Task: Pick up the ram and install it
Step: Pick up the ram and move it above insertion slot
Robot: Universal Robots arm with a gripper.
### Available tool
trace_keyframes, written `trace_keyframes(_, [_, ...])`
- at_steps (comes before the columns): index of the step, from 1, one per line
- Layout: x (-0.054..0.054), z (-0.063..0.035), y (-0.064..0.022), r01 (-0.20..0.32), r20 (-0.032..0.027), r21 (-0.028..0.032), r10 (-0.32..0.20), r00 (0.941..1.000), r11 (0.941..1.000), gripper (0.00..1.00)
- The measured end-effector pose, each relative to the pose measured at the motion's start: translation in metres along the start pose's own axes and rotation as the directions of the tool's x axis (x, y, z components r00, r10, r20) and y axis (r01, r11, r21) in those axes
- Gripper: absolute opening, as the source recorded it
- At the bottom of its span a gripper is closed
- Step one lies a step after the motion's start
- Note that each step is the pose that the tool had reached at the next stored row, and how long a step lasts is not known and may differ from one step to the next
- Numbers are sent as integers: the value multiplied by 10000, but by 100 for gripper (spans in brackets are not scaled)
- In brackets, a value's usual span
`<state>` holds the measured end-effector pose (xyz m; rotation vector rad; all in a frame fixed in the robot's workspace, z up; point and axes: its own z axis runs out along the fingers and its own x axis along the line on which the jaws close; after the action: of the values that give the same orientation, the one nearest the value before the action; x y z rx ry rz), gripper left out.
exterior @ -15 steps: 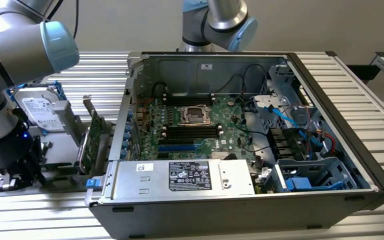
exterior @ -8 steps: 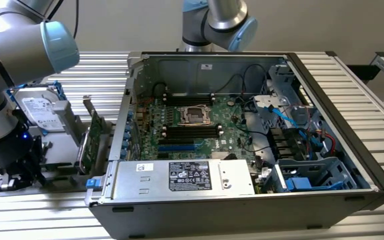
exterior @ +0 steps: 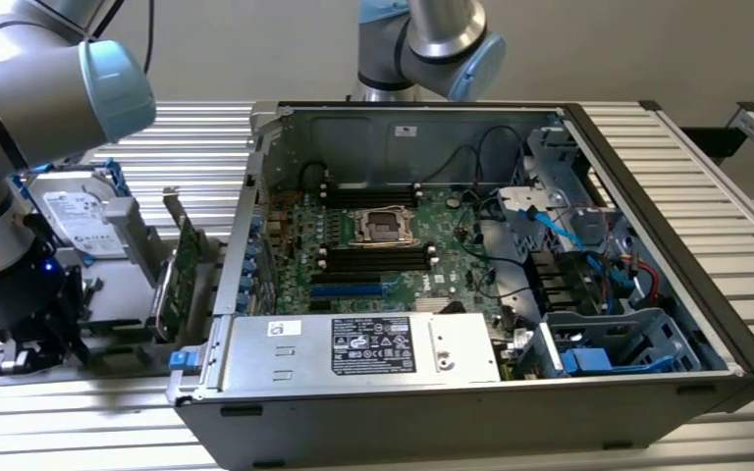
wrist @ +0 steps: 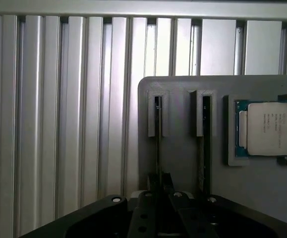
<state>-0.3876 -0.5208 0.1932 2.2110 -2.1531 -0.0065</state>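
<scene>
Gripper (wrist: 159, 184) first: fingers are pinched closed on the ram (wrist: 157, 129), one on each side of its upper edge. The ram stands edge-up in the holder (wrist: 183, 163), in the slot farther from the CPU (wrist: 264, 129). A 2nd stick (wrist: 204, 139) sits in the slot between ram and CPU, just beside the fingers, with nothing gripping it.

Step, my call: you're in the pick phase. The grasp is made, the ram is seated in its slot and not lifted, and install isn't begun.

What the next move calls for, imo: a straight pull along the slot walls with no twist, clearing the 2nd stick.

Table (wrist: 59, 124) slats run behind the holder.

In the exterior view the arm is bent down over the holder at lower left. A card (exterior: 184, 270) stands on edge just right of it, and a drive (exterior: 76, 211) sits behind at mid left. The open case (exterior: 691, 324) sits centre to right, with the PSU (exterior: 370, 343) at lower centre. Deeper in is the mobo (exterior: 301, 270), with DIMM slots (exterior: 370, 257) either side of the socket (exterior: 384, 226). The slots look empty, but I can't be sure.

Writing: the CPU lid has printed lines that are unreadable. The PSU sticker has text and cert marks, also unreadable, and the drive label is the same. One brand you can log: Dell, on the mobo.
</scene>
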Motion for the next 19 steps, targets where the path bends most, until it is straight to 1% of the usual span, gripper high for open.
trace_keyframes(5, [3, -58, -1, 2, -3, -16, -2, 10000, 10000, 14])
trace_keyframes(8, [5, -113, -1, 2, -2, -21, -2, 10000, 10000, 14])
trace_keyframes(11, [8, -190, 2, 2, -2, -28, -2, 10000, 10000, 14])
trace_keyframes(19, [16, -431, 10, 2, -2, -39, -2, 10000, 10000, 14])
